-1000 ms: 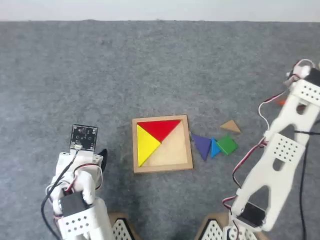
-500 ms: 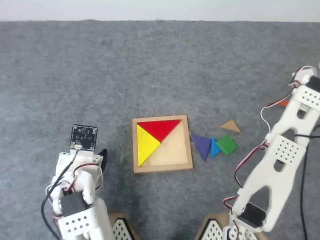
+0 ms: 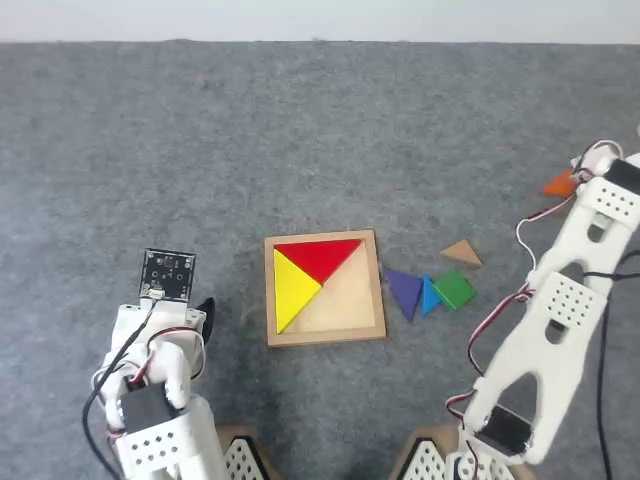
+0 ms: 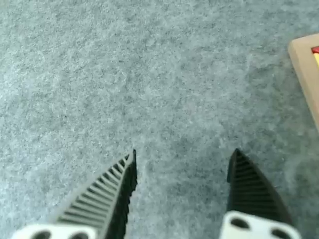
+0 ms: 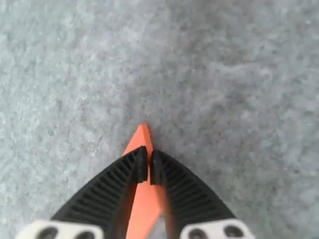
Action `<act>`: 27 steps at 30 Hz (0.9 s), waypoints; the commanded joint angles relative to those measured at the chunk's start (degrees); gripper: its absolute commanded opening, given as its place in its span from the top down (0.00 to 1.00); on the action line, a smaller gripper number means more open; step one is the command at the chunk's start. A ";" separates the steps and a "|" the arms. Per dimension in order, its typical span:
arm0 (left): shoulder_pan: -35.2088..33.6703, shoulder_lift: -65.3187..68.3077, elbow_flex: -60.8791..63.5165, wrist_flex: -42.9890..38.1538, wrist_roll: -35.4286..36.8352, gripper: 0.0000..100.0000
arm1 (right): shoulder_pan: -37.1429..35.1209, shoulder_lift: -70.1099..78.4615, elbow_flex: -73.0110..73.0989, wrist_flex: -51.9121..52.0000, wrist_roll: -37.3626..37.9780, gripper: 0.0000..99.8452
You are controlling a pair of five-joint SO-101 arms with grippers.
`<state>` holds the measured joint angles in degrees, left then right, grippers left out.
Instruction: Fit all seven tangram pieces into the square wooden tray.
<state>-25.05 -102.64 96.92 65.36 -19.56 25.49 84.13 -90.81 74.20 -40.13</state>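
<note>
The square wooden tray [image 3: 375, 290] lies mid-table with a red triangle [image 3: 318, 257] and a yellow triangle [image 3: 293, 287] fitted in it. Just right of it lie a purple triangle [image 3: 405, 290], a small blue triangle [image 3: 430, 296], a green square [image 3: 455, 290] and a tan triangle [image 3: 461, 252]. At the far right my right gripper [image 5: 148, 162] is shut on an orange piece [image 3: 558, 184], whose tip [image 5: 143, 135] pokes out past the fingers. My left gripper [image 4: 184, 154] stands open over bare carpet left of the tray, whose corner [image 4: 304, 64] shows in the left wrist view.
Grey carpet covers the whole table. The left arm's body [image 3: 150, 390] sits at the front left, the right arm's white links [image 3: 550, 330] run along the right side. The table's far edge [image 3: 320, 42] meets a white wall.
The right arm's wrist has shifted slightly, and the orange piece in its gripper now sticks out to the left of it. The left arm has not moved.
</note>
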 commanded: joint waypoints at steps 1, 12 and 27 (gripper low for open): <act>0.09 0.18 -0.40 -0.18 -0.62 0.72 | -3.82 -0.66 -0.53 3.82 4.66 0.99; 0.09 0.18 -0.40 -0.18 -0.62 0.72 | -13.93 -0.04 -5.45 22.81 32.35 0.99; 0.09 0.18 -0.40 -0.18 -0.62 0.72 | -15.87 -1.71 -5.54 27.38 55.74 0.99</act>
<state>-24.97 -102.64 96.92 65.36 -19.56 11.43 84.04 -96.18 100.31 20.62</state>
